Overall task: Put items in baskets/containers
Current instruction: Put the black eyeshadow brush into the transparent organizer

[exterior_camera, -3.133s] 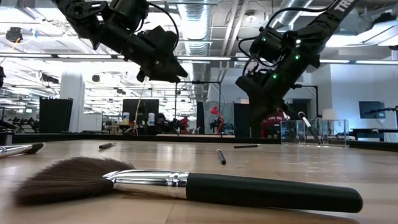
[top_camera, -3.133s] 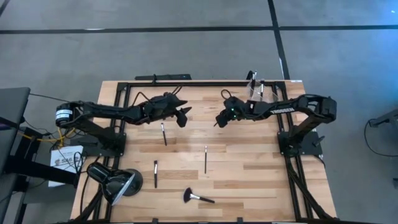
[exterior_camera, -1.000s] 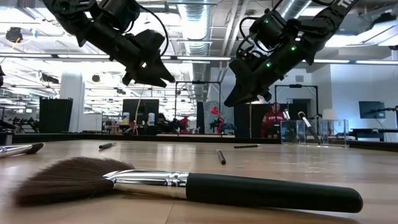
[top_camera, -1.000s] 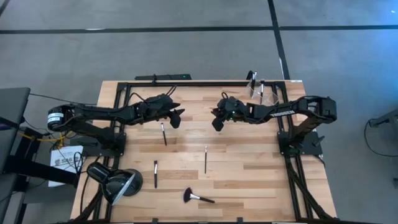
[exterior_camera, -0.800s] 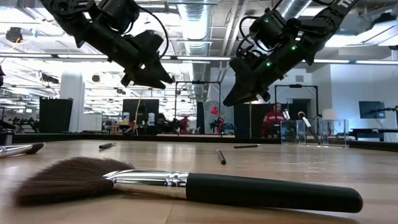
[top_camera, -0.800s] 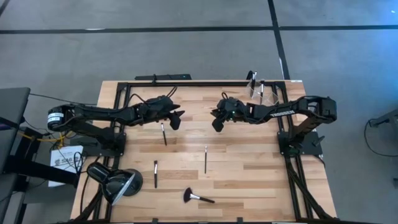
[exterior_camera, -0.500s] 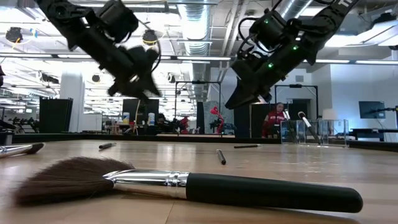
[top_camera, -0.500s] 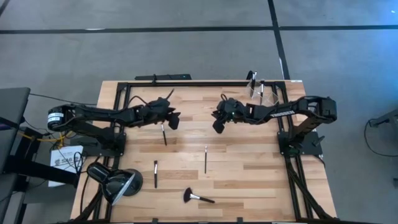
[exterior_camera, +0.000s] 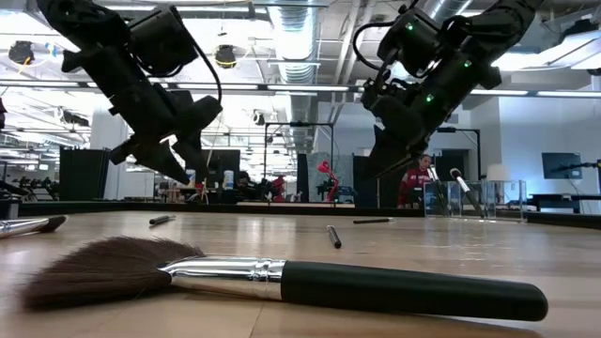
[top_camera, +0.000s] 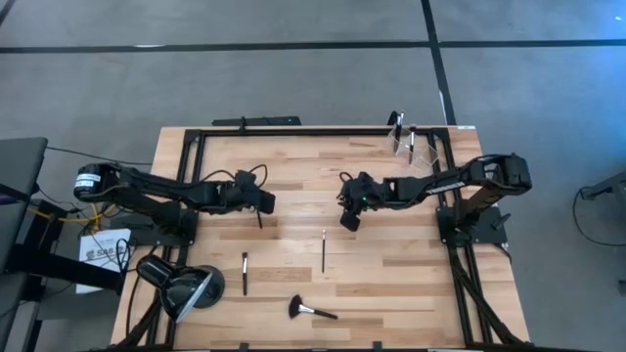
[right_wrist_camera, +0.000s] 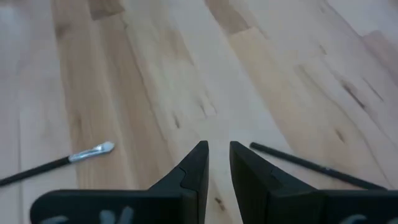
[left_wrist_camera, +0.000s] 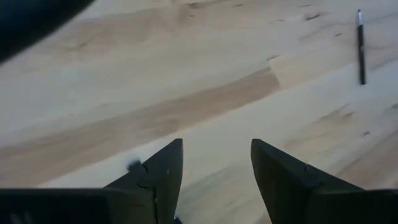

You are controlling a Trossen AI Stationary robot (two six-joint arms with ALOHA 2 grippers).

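Note:
Several thin dark brushes lie flat on the wooden table: one [top_camera: 258, 213] just near-side of my left gripper [top_camera: 266, 202], one [top_camera: 324, 250] at mid-table, one [top_camera: 245, 273] toward the near left. A larger fluffy-headed brush [top_camera: 311, 310] lies by the near edge. The clear holder [top_camera: 404, 143] stands at the far right with brushes in it. My left gripper [left_wrist_camera: 216, 180] hangs open above bare wood. My right gripper [top_camera: 350, 217] hovers mid-table, its fingers [right_wrist_camera: 196, 163] a narrow gap apart with nothing between them.
A black dome-shaped lamp [top_camera: 182, 286] sits at the near left corner. A black frame rail [top_camera: 293, 130] runs along the far edge. In the low view the fluffy brush [exterior_camera: 282, 282] fills the foreground. Bare wood lies between the two grippers.
My left gripper has sunk toward the table and drawn toward the near edge, rolling about its own line, and now hangs beside the brush lying there. My right gripper has swung toward the near edge and tipped further down. No brush has moved.

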